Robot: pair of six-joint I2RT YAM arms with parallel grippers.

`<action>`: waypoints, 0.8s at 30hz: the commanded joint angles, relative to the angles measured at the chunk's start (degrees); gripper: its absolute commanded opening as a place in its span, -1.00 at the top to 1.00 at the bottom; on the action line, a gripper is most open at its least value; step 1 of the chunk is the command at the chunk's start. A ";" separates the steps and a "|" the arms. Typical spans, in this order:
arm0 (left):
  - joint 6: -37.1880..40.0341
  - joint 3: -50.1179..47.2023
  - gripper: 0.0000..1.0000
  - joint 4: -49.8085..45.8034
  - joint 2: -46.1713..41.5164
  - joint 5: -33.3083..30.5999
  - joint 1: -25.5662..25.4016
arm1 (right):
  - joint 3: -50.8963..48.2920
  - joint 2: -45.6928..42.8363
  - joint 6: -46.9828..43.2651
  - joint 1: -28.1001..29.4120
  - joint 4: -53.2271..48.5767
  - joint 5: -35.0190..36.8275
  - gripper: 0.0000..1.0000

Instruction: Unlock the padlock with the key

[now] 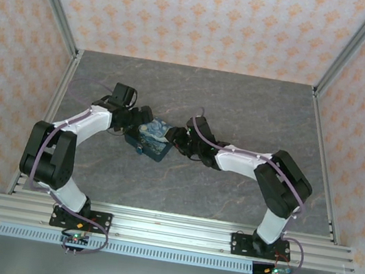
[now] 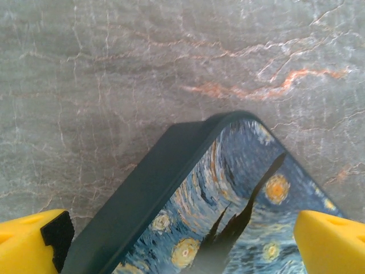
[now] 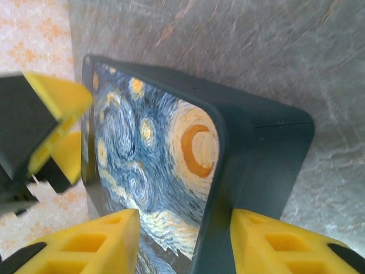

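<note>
Top external view is showing the arm bases (image 1: 79,218) sitting at the near edge of the table (image 1: 244,98), the left arm (image 1: 64,139) reaching in from the left and the right arm (image 1: 261,167) from the right, both meeting at the box (image 1: 154,141), which is lying about mid-table, a little left of centre, painted face showing upward. The left gripper (image 1: 135,127) is sitting at the box's left end and the right gripper (image 1: 179,141) at its right end. Left wrist view is showing the left gripper's yellow fingers (image 2: 28,242) standing wide apart with the box's corner between them, one black pad sitting just beside the dark teal side; whether they are pressing on it I cannot tell. Right wrist view is showing that gripper's fingers (image 3: 85,245) closing and straddling the near corner where the painted face is meeting the teal side, one finger lying over the face, the other over the side. Beyond the box the grey veined tabletop is running back to patterned walls (image 1: 202,15)
</note>
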 commanded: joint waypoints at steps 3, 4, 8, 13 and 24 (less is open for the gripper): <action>-2.68 -3.47 -1.00 3.81 -3.56 1.62 -1.69 | 3.90 2.31 -0.01 -2.89 -0.98 1.83 0.14; -3.06 -3.88 -1.00 4.30 -3.84 1.55 -2.17 | 4.37 2.70 0.24 -3.41 -0.99 1.69 0.14; -3.95 -4.50 -1.00 5.25 -4.03 0.41 -3.88 | 6.14 3.98 0.81 -4.70 -1.24 1.22 0.15; -6.57 -4.95 -1.00 7.46 -3.21 1.51 -5.04 | 7.53 4.30 0.16 -5.44 -2.54 1.30 0.14; -11.11 -8.28 -0.99 2.09 -12.54 -11.21 -3.90 | 0.36 -7.27 -2.99 -7.03 -10.76 7.33 -0.32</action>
